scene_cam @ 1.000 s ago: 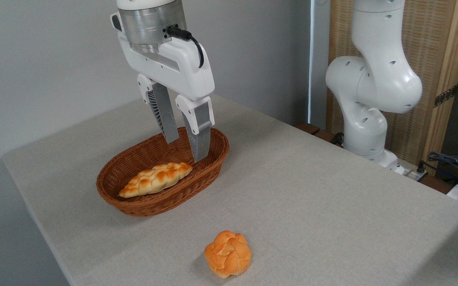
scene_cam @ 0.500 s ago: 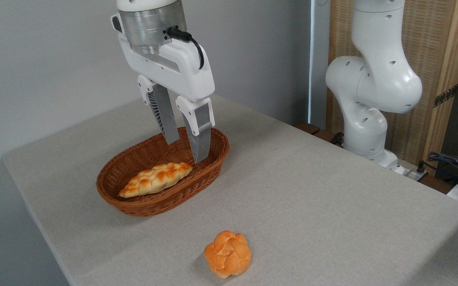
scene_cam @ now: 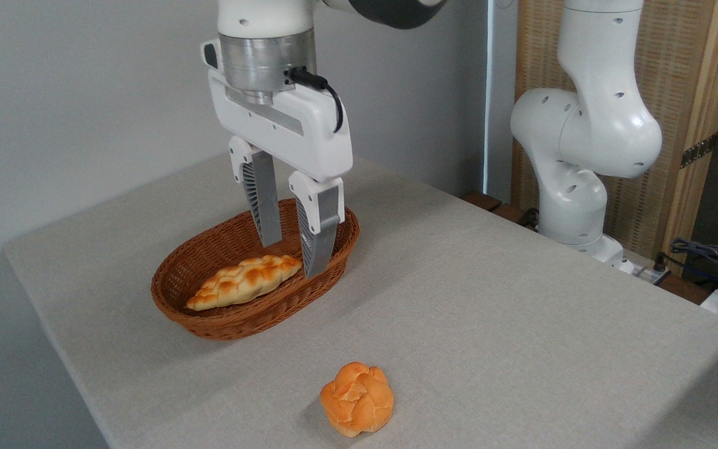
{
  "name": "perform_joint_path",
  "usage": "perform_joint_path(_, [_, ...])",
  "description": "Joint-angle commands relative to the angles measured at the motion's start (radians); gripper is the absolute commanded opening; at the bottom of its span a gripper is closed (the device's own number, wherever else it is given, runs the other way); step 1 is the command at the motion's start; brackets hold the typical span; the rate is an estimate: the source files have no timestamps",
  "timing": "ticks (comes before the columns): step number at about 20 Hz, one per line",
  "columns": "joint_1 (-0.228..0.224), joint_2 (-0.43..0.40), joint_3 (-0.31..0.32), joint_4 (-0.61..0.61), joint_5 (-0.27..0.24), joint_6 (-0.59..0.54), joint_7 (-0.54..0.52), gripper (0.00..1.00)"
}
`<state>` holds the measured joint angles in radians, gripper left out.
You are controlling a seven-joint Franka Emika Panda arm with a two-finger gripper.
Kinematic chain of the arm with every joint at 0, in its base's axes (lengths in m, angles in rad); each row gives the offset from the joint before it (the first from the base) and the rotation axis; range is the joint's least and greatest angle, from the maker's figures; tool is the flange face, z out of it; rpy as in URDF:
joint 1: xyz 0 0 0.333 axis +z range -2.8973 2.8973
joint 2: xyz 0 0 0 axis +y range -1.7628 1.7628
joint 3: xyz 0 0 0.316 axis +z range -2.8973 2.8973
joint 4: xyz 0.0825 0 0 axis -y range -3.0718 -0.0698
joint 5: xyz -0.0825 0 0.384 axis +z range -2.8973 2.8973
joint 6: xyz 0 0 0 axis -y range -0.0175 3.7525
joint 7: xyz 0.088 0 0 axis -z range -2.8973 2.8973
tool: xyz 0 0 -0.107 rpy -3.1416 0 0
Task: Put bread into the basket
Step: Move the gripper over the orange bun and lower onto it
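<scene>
- The hand [scene_cam: 291, 259] has shifted slightly to the right in the picture and come a little lower; its fingertips, which hung over the far end of the basket [scene_cam: 209, 324], still hang over it, a little further down.
- More of the arm above the hand shows now: a white wrist segment and a dark joint at the top edge.

No text, label, brand or number can be read anywhere.
</scene>
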<state>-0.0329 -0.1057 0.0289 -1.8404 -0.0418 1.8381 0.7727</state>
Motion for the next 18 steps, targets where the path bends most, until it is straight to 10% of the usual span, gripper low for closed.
perform_joint_path(1, [-0.007, -0.035, 0.013, -0.075, 0.006, 0.091, 0.043, 1.00])
perform_joint_path(12, [-0.004, 0.003, 0.023, -0.237, 0.201, 0.231, 0.158, 1.00])
perform_joint_path(18, [-0.004, 0.081, 0.046, -0.280, 0.207, 0.380, 0.158, 1.00])
